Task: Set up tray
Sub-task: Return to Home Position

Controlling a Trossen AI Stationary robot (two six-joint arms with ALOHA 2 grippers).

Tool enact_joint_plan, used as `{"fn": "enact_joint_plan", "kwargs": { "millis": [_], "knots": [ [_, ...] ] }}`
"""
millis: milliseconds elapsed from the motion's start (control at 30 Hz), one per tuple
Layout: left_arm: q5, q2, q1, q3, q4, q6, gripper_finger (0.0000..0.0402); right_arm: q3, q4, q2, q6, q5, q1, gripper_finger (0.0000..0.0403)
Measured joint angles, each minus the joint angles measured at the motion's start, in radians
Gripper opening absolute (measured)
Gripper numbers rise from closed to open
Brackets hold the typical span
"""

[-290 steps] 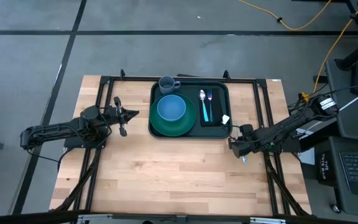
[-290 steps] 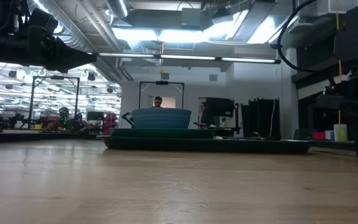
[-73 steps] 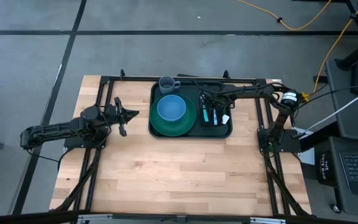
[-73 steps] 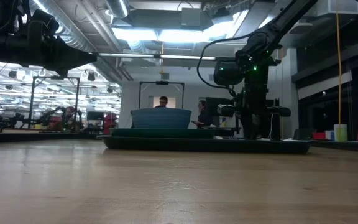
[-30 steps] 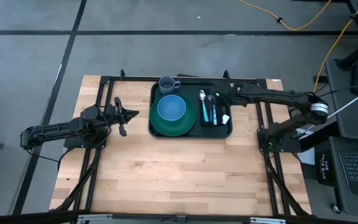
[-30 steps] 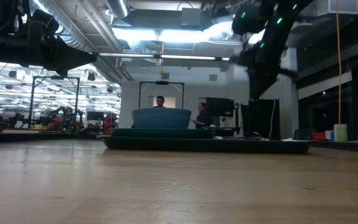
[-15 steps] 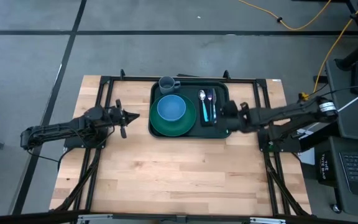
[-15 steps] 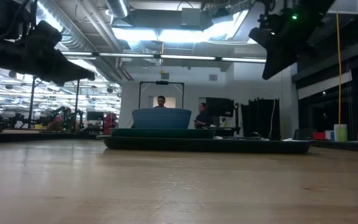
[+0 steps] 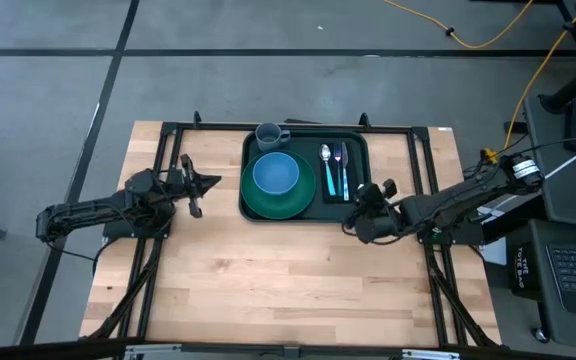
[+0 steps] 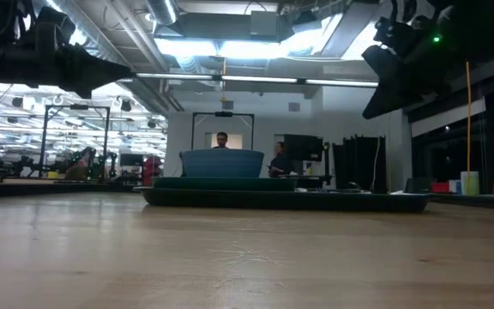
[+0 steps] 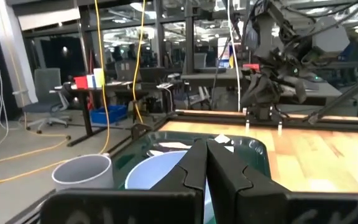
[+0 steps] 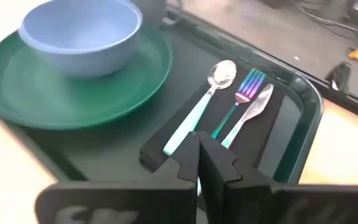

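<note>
- A large dark green rectangular plastic tray (image 9: 303,142) with a raised rim lies flat at the middle of the far edge of the pale wooden counter (image 9: 268,280).
- On the tray's left part sits a round green plate (image 9: 268,203), and a light blue bowl (image 9: 276,174) stands on the plate.
- A grey-blue mug (image 9: 269,134) stands upright at the tray's far left corner, just beyond the plate.
- On the tray's right part lies a small black rectangular napkin (image 9: 357,165). It bears three pieces side by side: a spoon (image 9: 327,168) with a pale blue handle on the left, a fork (image 9: 337,168) in the middle and a knife (image 9: 346,170) on the right.
- The right tool (image 9: 353,210) hangs at the tray's near right corner, raised off the counter. Its two dark fingers (image 12: 188,155) are pressed together and carry nothing.
- The left tool (image 9: 208,181) waits over the counter, left of the tray and apart from it, pointing toward it. Its fingers (image 11: 194,165) are also closed on nothing.
</note>
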Motion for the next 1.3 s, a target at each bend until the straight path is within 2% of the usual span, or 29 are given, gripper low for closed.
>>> {"fn": "enact_joint_plan", "kwargs": {
  "millis": [233, 333, 600, 733, 933, 1300],
  "knots": [
    [0.000, 0.000, 0.000, 0.000, 0.049, -0.006, 0.0003, -0.089, 0.032, -0.148, -0.163, -0.041, 0.004, 0.0004],
    [0.001, 0.000, 0.000, 0.000, 0.054, -0.008, 0.0003, -0.199, 0.166, -0.262, -0.243, -0.086, 0.000, 0.0003],
    [0.002, 0.000, 0.000, 0.000, 0.054, -0.034, 0.0003, -0.486, 0.635, -0.589, -0.628, -0.400, -0.018, 0.0002],
    [0.002, 0.000, 0.000, 0.000, 0.054, -0.034, 0.0003, -0.569, 0.750, -0.698, -0.774, -0.442, -0.058, 0.0002],
    [0.002, 0.000, 0.000, 0.000, 0.054, -0.034, 0.0003, -0.645, 0.755, -0.766, -0.802, -0.583, -0.125, 0.0002],
    [0.002, 0.000, 0.000, 0.000, 0.054, -0.034, 0.0003, -0.713, 0.851, -0.769, -0.957, -0.850, -0.218, 0.0006]
  ]
}}
